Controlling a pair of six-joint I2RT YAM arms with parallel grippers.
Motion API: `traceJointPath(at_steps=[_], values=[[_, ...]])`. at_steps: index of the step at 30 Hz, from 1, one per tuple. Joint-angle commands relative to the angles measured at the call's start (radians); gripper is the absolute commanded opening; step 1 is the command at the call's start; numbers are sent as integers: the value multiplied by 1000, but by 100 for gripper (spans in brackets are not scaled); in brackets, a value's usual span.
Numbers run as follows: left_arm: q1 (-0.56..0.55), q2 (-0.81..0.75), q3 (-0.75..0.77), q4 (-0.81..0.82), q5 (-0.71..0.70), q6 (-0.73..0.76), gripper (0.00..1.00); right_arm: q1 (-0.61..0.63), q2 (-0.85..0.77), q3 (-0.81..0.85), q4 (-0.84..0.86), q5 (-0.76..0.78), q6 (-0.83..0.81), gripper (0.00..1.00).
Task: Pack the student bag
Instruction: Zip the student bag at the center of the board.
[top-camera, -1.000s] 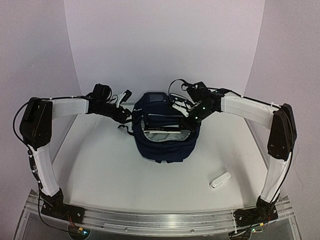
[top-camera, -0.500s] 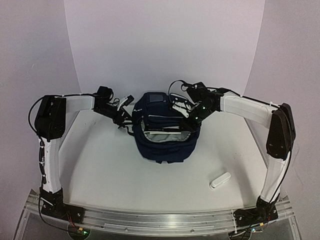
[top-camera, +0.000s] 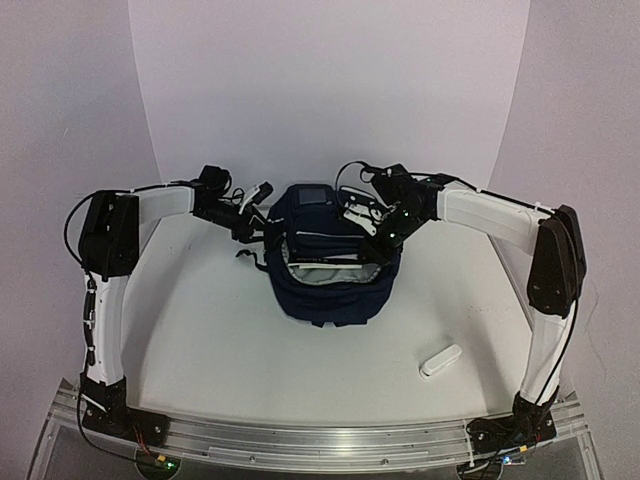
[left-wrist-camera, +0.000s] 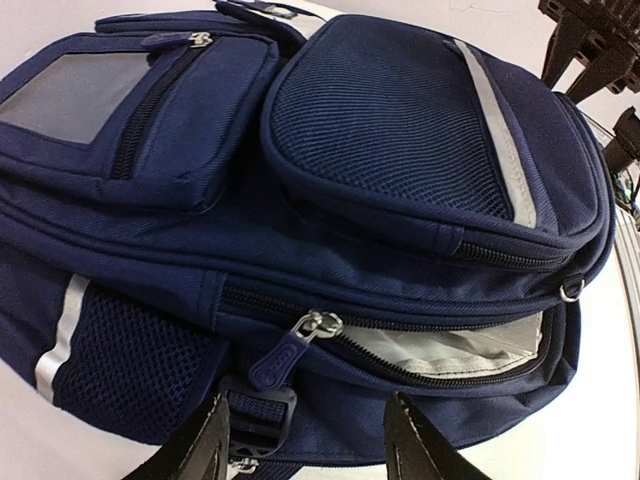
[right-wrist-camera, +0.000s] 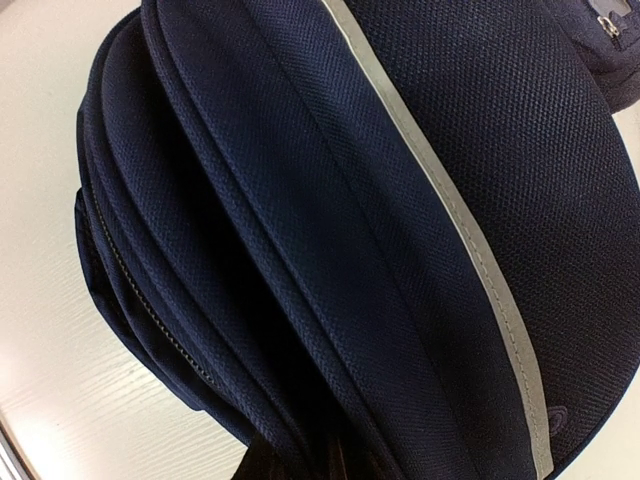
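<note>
The student bag (top-camera: 328, 268) is a dark navy backpack lying in the middle of the table, its main zip partly open with grey lining (left-wrist-camera: 455, 352) showing. My left gripper (top-camera: 258, 196) is open at the bag's left side. In the left wrist view its fingers (left-wrist-camera: 212, 445) stand on either side of the blue zipper pull (left-wrist-camera: 283, 357), a little short of it. My right gripper (top-camera: 360, 213) is at the bag's upper right. In the right wrist view it (right-wrist-camera: 320, 468) is shut on a fold of the navy fabric (right-wrist-camera: 330, 250) beside the grey stripe (right-wrist-camera: 470, 250).
A small white oblong object (top-camera: 441, 360) lies on the table at the front right. A curved white backdrop (top-camera: 330, 90) closes off the back. The table's metal front rail (top-camera: 320, 440) carries both arm bases.
My left arm has swung in, and its gripper has shifted slightly back and right along the bag's left side. The right gripper stays on the bag fabric, barely moved.
</note>
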Motion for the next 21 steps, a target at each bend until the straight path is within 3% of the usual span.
traceJointPath(at_steps=[1, 8, 13, 18, 21], values=[[-30, 47, 68, -8, 41, 42, 53, -2, 25, 36, -95, -30, 26, 12], [-55, 95, 99, -10, 38, 44, 52, 0, 22, 29, -102, -32, 24, 12], [-67, 59, 61, -10, 51, 48, 44, 4, 29, 32, -105, -32, 25, 12], [-72, -36, -55, 49, 48, 29, 21, 7, 49, 49, -105, -29, 32, 10], [-72, -90, -116, 77, 27, 17, 13, 9, 58, 59, -105, -21, 36, 10]])
